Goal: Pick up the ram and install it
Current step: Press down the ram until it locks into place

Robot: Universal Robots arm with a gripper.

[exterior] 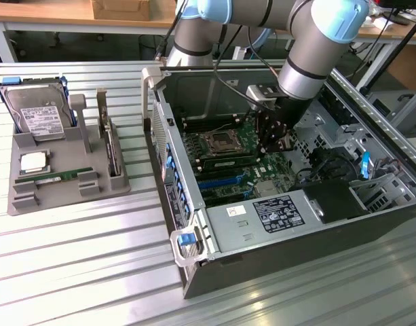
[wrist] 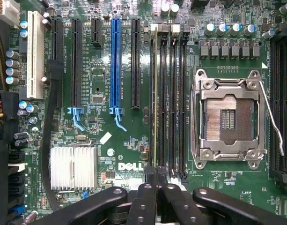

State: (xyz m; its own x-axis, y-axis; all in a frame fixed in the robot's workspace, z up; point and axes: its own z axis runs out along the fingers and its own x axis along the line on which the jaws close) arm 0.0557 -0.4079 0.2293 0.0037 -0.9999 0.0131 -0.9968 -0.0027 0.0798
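The tool [wrist: 157, 185] is down inside the open computer case [exterior: 289, 265], fingers clenched tight together and pressing on the top edge of the ram [wrist: 156, 93], which stands on edge in the memory slot nearest the long black expansion slots, beside the empty processor socket [wrist: 227, 119]. This looks like the seating push, and here is where it could go sour: if the stick is not square in its slot, pressure from the end where the tool sits could rock it, leaving one end up and the other jammed, or stressing the board. If the latches at the slot ends are not open, the stick will not drop home either, and I cannot tell from here how they stand. The neighbouring slots [wrist: 173, 93] run just beside it, so a sideways slip of the fingers could land on them. Now the views: the wrist view gives the straight-down look, the stick's thin edge lined up along its slot, the heatsink [wrist: 73, 168], the blue slot [wrist: 116, 65]. The exterior view gives the wider picture instead: the arm [exterior: 309, 47] reaching into the case, and out on the worktop [exterior: 79, 272] a grey holder [exterior: 68, 190] with a second green stick [exterior: 58, 178], a hard drive [exterior: 36, 112] and a square processor chip [exterior: 32, 161] lying in it.
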